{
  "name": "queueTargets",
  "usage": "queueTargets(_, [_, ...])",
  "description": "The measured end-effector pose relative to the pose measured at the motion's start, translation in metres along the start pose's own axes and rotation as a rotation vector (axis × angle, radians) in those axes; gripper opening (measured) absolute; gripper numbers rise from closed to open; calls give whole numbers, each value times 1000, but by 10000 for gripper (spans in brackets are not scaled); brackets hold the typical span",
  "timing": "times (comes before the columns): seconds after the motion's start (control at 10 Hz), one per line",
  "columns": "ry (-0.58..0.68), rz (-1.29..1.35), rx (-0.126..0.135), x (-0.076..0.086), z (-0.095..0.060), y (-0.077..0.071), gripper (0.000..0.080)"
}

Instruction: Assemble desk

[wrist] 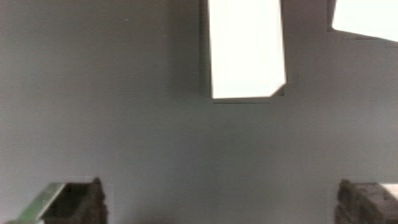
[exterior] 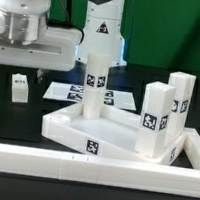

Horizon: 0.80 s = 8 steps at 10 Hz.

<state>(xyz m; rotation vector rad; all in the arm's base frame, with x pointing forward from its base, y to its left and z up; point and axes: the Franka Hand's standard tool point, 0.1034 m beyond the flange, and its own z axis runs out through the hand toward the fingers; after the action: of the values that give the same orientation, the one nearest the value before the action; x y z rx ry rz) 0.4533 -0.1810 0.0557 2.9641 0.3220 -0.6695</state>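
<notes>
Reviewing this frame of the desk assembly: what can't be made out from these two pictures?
- Gripper: the wrist view shows only its fingertips, wide apart; in the exterior view it cannot be told apart from the arm.
- Desk slab: the white rail in front hides its near edge in the exterior view.
- White post: cut off by the wrist view's edge, so which leg it is stays unclear.
- Tags: too small to read.

1. A robotics lab: a white robot arm mounted over a black counter.
2. Black-and-white square tags mark the white parts, and a marker board lies flat.
</notes>
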Motion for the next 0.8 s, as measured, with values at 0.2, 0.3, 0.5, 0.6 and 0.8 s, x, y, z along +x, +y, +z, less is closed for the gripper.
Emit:
queueTargets(0.2, [-29, 4, 10, -1, 1, 0, 648])
queueTargets(0.3, [-28, 3, 10, -1, 1, 0, 648])
queueTargets(0.5, [-132, -5, 32, -9, 8, -3, 648])
queueTargets(0.6, [-186, -10, 34, -9, 12, -2, 648])
queueTargets(0.8, [-300, 11, 63, -15, 17, -3, 648])
